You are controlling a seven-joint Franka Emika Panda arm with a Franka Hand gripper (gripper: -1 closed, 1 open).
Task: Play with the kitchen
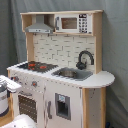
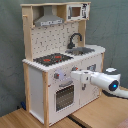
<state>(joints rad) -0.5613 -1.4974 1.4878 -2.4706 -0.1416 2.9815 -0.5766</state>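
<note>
While the kitchen (image 2: 60, 60) stands tall on the wood floor (image 2: 30, 119) in both exterior views, the arm (image 2: 97, 79) comes in from about 4 o'clock in the second exterior view. Its tip sits near the knobs (image 2: 64, 75), just above the oven door (image 2: 64, 96). I cannot tell if the gripper (image 2: 73, 75) is apart or together. Up top are the stove (image 1: 34, 65), the sink (image 1: 72, 74) and the black tap (image 1: 85, 59). Higher still are the hood (image 1: 40, 27) and microwave (image 1: 74, 23).

Gripper (image 2: 73, 75) fingers unreadable (blurred against kitchen (image 2: 60, 70) front); arm cropped.
</note>
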